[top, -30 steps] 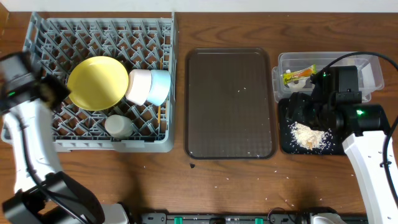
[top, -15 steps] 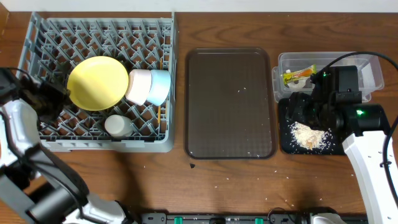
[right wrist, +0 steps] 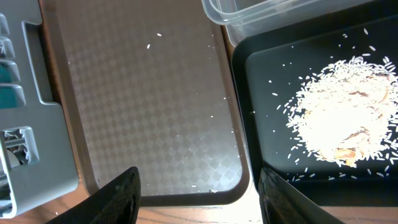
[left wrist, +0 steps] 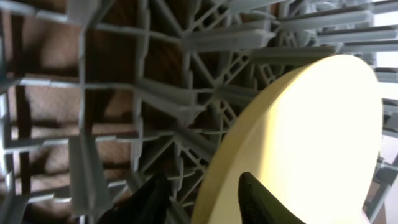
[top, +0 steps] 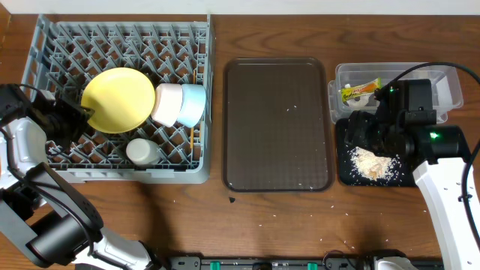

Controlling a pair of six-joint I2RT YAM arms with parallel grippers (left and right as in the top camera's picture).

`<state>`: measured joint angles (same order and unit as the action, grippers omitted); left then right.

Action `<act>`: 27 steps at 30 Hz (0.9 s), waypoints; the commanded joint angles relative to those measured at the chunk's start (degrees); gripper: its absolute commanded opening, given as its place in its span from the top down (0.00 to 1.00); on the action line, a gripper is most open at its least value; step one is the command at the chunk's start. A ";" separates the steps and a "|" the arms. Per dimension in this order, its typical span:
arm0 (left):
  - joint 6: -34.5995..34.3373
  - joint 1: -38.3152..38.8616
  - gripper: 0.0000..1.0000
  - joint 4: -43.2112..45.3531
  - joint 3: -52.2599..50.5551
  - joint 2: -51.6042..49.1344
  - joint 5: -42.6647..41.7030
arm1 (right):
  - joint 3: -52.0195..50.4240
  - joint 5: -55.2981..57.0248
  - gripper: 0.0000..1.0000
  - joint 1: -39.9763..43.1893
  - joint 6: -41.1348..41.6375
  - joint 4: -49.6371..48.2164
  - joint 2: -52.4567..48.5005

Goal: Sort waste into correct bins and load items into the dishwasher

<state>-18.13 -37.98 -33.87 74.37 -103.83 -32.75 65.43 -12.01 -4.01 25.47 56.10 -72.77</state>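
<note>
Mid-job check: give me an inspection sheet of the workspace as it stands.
Surface: brown wooden table, one small dark crumb in front of brown tray.
Job's things: round yellow plate, white bowl, light blue bowl, small white cup in grey plastic dish rack; crumpled snack wrapper in clear plastic box; rice scraps in black plastic tray.
Clutter: brown serving tray, few grains.
Grippers: left gripper open, straddling plate rim; right gripper open, empty.
Cables: black cable arcs over clear box.
Surroundings: nothing seen.
</note>
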 commanded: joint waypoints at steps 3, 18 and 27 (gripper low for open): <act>0.46 0.07 0.62 2.91 -0.26 -0.24 -1.14 | 0.46 -0.07 0.41 0.20 0.68 0.02 0.24; 0.22 2.71 0.91 3.34 -1.88 -3.43 -1.33 | 0.46 -0.09 0.41 0.20 0.90 -0.15 0.24; 0.31 -0.79 0.93 2.36 -1.81 7.43 4.55 | 0.46 -0.07 0.41 0.20 1.73 -0.17 0.24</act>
<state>-18.00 -37.12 -30.94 72.90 -103.46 -34.46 65.43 -12.01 -4.01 26.20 55.90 -72.77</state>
